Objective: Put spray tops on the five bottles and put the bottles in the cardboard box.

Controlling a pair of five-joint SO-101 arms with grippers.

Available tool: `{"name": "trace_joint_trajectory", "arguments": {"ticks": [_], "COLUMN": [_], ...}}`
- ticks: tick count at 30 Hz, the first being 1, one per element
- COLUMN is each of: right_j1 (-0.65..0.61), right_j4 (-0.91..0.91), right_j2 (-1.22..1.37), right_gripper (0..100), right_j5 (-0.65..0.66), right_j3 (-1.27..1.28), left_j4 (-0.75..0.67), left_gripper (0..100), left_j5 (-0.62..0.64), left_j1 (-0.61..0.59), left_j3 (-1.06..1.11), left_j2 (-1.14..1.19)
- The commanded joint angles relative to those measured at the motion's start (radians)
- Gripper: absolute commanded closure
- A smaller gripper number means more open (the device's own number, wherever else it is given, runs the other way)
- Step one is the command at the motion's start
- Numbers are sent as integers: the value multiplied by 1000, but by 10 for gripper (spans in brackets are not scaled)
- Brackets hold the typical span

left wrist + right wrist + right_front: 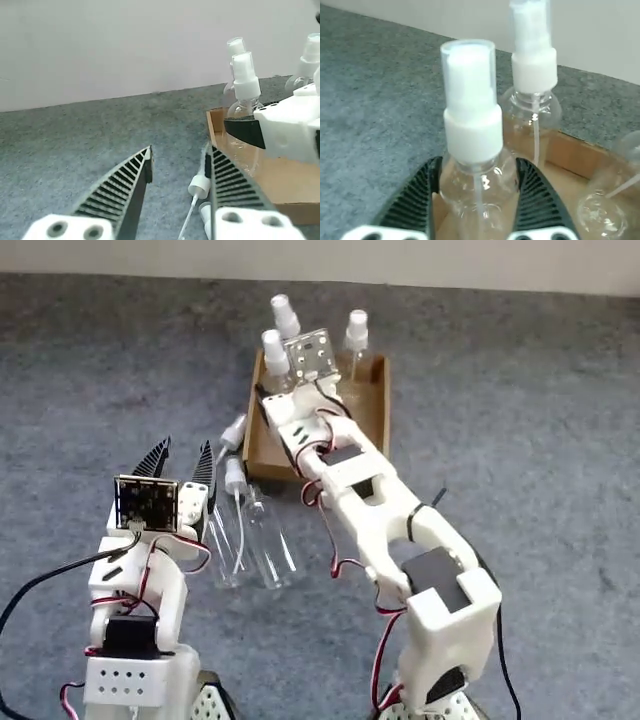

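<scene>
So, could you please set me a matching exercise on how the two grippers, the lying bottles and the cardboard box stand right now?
Things:
1. left gripper
2. right gripper
3. two lying bottles
4. cardboard box

States:
A. upright bottles with spray tops stand in it
B. fingers shut on a capped bottle standing in the box
C. on the carpet beside the box
D. fingers open above the carpet

Pairs: 1-D, 2-B, 3-C, 4-A.
</scene>
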Motion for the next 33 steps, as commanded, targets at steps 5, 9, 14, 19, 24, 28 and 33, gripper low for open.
{"name": "trace_joint_trajectory", "arguments": {"ticks": [5,9,14,19,24,28,33], "right_j1": [-13,-13,-15,-15,-24,-50,-47], "right_j4": [-18,-18,-18,-13,-13,-12,-10], "right_j2": [-15,-15,-15,-15,-19,-19,-21], "right_gripper": [989,961,827,771,732,690,686], "right_j5": [-5,-2,-5,-5,-3,0,0], "right_j3": [-56,-56,-56,-61,-61,-59,-62], "left_j4": [-23,-23,-23,-23,-23,-23,-21], "left_gripper": [864,864,864,864,864,864,864], "left_j5": [0,-2,-2,-2,-2,-2,-2], "left_j1": [-2,-2,-2,-2,-2,-2,-2], "left_j3": [-2,-2,-2,-2,-2,-2,-2], "left_j2": [-2,-2,-2,-2,-2,-2,-2]}}
